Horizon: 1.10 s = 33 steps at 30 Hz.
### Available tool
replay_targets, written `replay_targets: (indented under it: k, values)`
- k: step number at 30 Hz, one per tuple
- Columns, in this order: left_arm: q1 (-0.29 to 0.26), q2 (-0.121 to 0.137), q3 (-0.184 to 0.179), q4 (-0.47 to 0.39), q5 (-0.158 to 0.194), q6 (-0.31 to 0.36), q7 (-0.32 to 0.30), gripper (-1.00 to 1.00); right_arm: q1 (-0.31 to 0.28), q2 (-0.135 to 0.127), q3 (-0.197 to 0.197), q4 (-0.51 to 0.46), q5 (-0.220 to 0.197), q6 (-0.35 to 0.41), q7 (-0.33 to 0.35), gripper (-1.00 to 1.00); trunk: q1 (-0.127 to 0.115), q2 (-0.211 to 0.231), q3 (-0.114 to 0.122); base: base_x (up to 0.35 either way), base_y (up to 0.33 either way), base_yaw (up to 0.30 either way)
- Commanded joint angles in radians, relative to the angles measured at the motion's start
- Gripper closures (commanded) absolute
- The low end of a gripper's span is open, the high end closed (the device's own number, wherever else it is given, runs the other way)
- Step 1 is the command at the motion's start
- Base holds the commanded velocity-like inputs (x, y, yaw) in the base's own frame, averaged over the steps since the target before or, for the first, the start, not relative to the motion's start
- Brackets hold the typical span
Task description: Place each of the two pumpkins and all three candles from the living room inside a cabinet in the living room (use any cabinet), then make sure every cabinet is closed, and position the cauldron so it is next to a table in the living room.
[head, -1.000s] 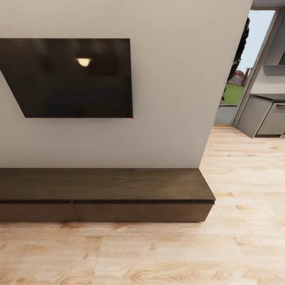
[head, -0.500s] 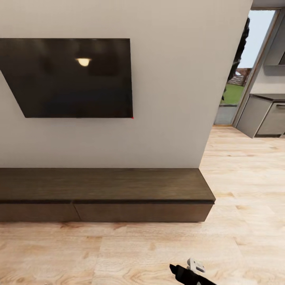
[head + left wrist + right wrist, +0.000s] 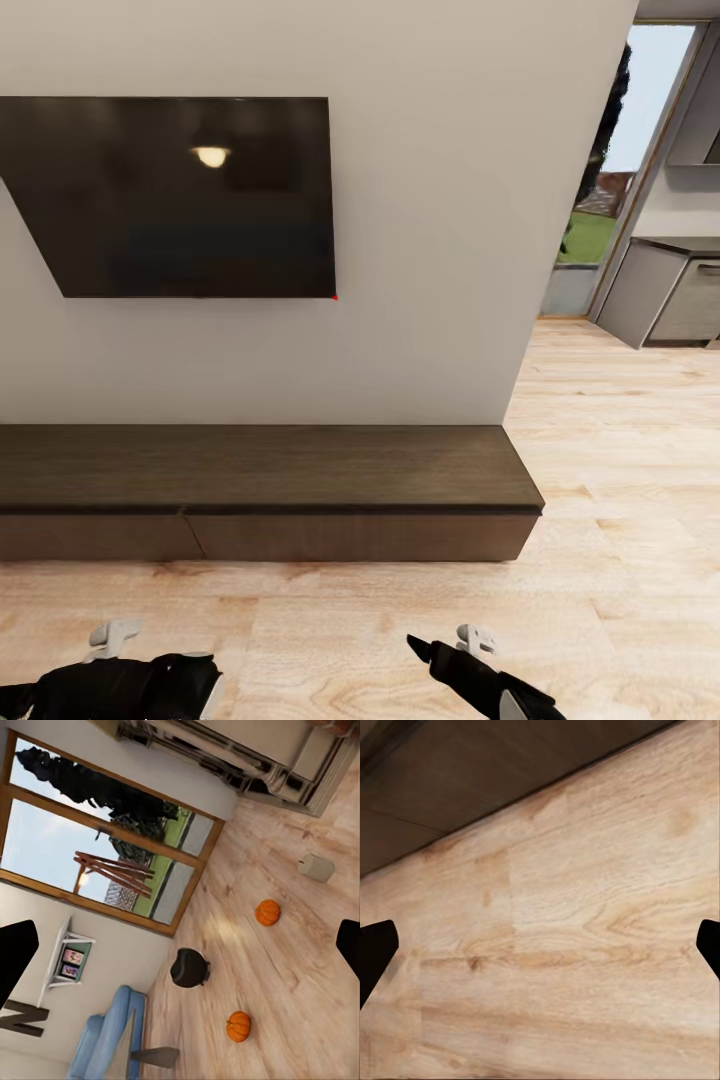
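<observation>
Both arms are rising into the head view, where a second ago only the shut cabinet (image 3: pixel 270 500) under the TV (image 3: pixel 180 195) was showing; I judge drawer opening is starting. The left gripper (image 3: pixel 115 635) and right gripper (image 3: pixel 450 645) are holding their jaws apart, empty. The left wrist view is showing the cauldron (image 3: pixel 189 967), two pumpkins (image 3: pixel 267 912) (image 3: pixel 238 1026) and a candle (image 3: pixel 316 868) on the floor (image 3: pixel 300 967).

Cabinet (image 3: pixel 270 470) dark matt wood; floor (image 3: pixel 620 450) pale wood planks (visible grain); TV (image 3: pixel 180 200) glossy black.
</observation>
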Motion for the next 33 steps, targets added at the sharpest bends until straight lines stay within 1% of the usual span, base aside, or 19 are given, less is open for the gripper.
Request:
replay_targets:
  k: [1, 2, 3, 4, 5, 7, 9, 12, 15, 17, 19, 22, 24, 26, 28, 30, 31, 32, 33]
  values:
    - [0.000, 0.000, -0.001, -0.004, 0.000, 0.012, 0.003, -1.00, 0.001, 0.000, -0.006, -0.002, -0.009, 0.011, 0.026, -1.00, 0.000, 0.000, -0.001, 0.000, 0.000, 0.000]
    - [0.001, 0.000, -0.002, -0.010, 0.000, 0.014, 0.003, -1.00, 0.002, 0.000, -0.009, -0.003, -0.010, 0.011, 0.061, -1.00, 0.000, 0.000, -0.001, 0.000, 0.000, 0.000]
    - [0.001, -0.001, -0.002, -0.012, 0.000, 0.014, 0.003, -1.00, 0.002, -0.001, -0.012, -0.004, -0.010, 0.011, 0.076, -1.00, 0.000, 0.000, -0.001, 0.000, 0.000, 0.000]
    - [0.002, -0.001, -0.003, -0.014, 0.000, 0.015, 0.003, -1.00, 0.003, -0.001, -0.027, -0.004, -0.010, 0.012, 0.107, -1.00, 0.000, 0.000, -0.001, 0.000, 0.000, 0.000]
    - [0.002, -0.001, -0.003, -0.016, 0.000, 0.016, 0.003, -1.00, 0.004, -0.002, -0.057, -0.004, -0.013, 0.012, 0.140, -1.00, 0.000, 0.000, -0.001, 0.000, 0.000, 0.000]
    - [0.003, -0.001, -0.003, -0.018, 0.000, 0.016, 0.003, -1.00, 0.005, -0.008, -0.099, -0.004, -0.018, 0.012, 0.181, -1.00, 0.000, 0.000, -0.001, 0.000, 0.000, 0.000]
    - [0.004, -0.001, -0.004, -0.020, 0.000, 0.016, 0.003, -1.00, 0.006, -0.030, -0.185, -0.001, -0.024, 0.014, 0.268, -1.00, 0.000, 0.000, -0.001, 0.000, 0.000, 0.000]
    - [0.004, -0.001, -0.005, -0.022, 0.000, 0.016, 0.003, -1.00, 0.006, -0.047, -0.233, 0.001, -0.026, 0.017, 0.316, -1.00, 0.008, -0.014, -0.007, 0.000, 0.000, 0.000]
    - [0.004, -0.001, -0.005, -0.022, 0.000, 0.015, 0.003, -1.00, 0.005, -0.056, -0.258, 0.000, -0.032, 0.019, 0.335, -1.00, 0.019, -0.035, -0.017, 0.000, 0.000, 0.000]
    - [0.004, -0.001, -0.005, -0.022, 0.000, 0.015, 0.003, -1.00, 0.005, -0.059, -0.289, 0.004, -0.049, 0.019, 0.341, -1.00, 0.027, -0.049, -0.023, 0.000, 0.000, 0.000]
    - [0.004, -0.002, -0.004, -0.021, 0.000, 0.015, 0.003, -1.00, 0.005, -0.063, -0.342, 0.007, -0.067, 0.019, 0.348, -1.00, 0.034, -0.063, -0.029, 0.000, 0.000, 0.000]
    - [0.004, -0.002, -0.004, -0.019, 0.000, 0.015, 0.003, -1.00, 0.006, -0.066, -0.375, 0.009, -0.078, 0.019, 0.351, -1.00, 0.046, -0.084, -0.039, 0.000, 0.000, 0.000]
    - [0.004, -0.002, -0.004, -0.018, 0.000, 0.015, 0.003, -1.00, 0.006, -0.067, -0.381, 0.009, -0.085, 0.019, 0.353, -1.00, 0.054, -0.098, -0.045, 0.000, 0.000, 0.000]
    - [0.004, -0.002, -0.004, -0.018, 0.001, 0.016, 0.003, -1.00, 0.006, -0.076, -0.385, 0.010, -0.100, 0.020, 0.358, -1.00, 0.061, -0.112, -0.051, 0.000, 0.000, 0.000]
    - [0.004, -0.002, -0.004, -0.020, 0.001, 0.016, 0.003, -1.00, 0.007, -0.092, -0.388, 0.016, -0.120, 0.020, 0.373, -1.00, 0.069, -0.126, -0.057, 0.000, 0.000, 0.000]
    - [0.004, -0.003, -0.004, -0.021, 0.001, 0.017, 0.003, -1.00, 0.007, -0.108, -0.389, 0.036, -0.143, 0.021, 0.411, -1.00, 0.077, -0.140, -0.064, 0.000, 0.000, 0.000]
    - [0.004, -0.005, -0.004, -0.020, 0.001, 0.017, 0.003, -1.00, 0.008, -0.121, -0.389, 0.056, -0.154, 0.020, 0.440, -1.00, 0.080, -0.147, -0.067, 0.000, 0.000, 0.000]
    - [0.004, -0.005, -0.004, -0.020, 0.001, 0.017, 0.003, -1.00, 0.008, -0.128, -0.390, 0.065, -0.158, 0.020, 0.451, -1.00, 0.084, -0.154, -0.070, 0.000, 0.000, 0.000]
    - [0.004, -0.006, -0.004, -0.019, 0.001, 0.017, 0.003, -1.00, 0.008, -0.141, -0.390, 0.085, -0.164, 0.019, 0.467, -1.00, 0.088, -0.161, -0.073, 0.000, 0.000, 0.000]
